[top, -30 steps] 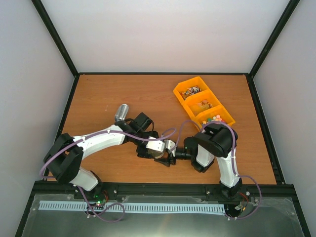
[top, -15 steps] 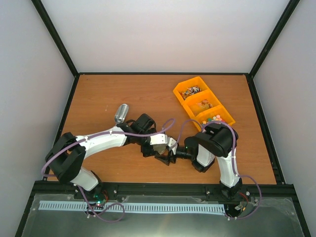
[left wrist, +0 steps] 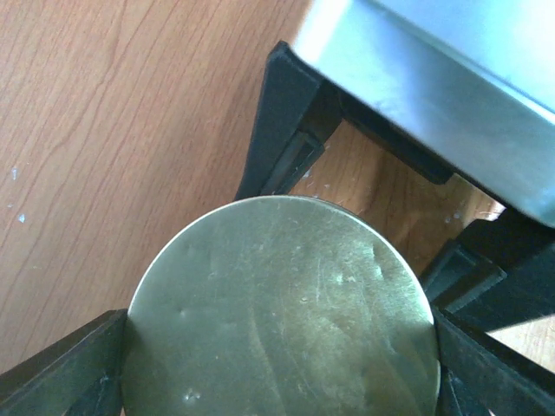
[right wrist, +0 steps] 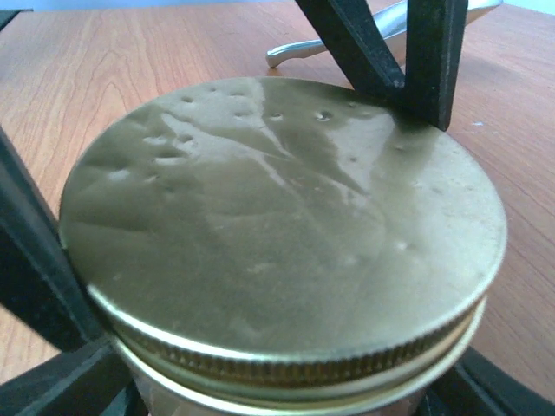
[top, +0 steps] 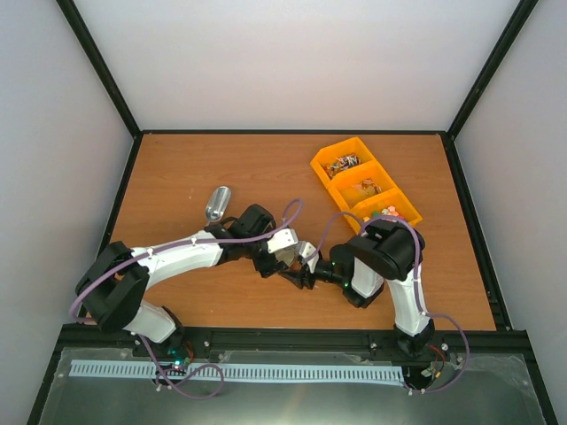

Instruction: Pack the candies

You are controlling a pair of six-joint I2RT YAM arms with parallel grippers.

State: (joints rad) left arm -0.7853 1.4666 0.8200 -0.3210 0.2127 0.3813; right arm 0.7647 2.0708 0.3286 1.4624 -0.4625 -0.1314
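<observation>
Wood-grain surface [top: 266, 168] fills the floor of the enclosure, and both arms bend inward so that their wrists meet near its front middle. The left arm [top: 182, 255] reaches in from the left, and the right arm [top: 390, 257] folds in from the right. An orange bin [top: 335, 150] with three compartments sits at an angle at the far right of the surface, its near end close to the right arm's elbow. Between the two wrists is a jar [right wrist: 286, 406], closed by a gold lid [left wrist: 277, 312] with a knurled rim and a dented top. The left jaws come from above and are clamped on the lid, one finger against each side of its rim. The right jaws straddle the jar beneath the lid; whether they press on it cannot be told. A metal scoop [top: 217, 203] lies on the surface just beyond the left forearm. The candies [top: 365, 188], of different colours, lie in all three of the bin's compartments.
</observation>
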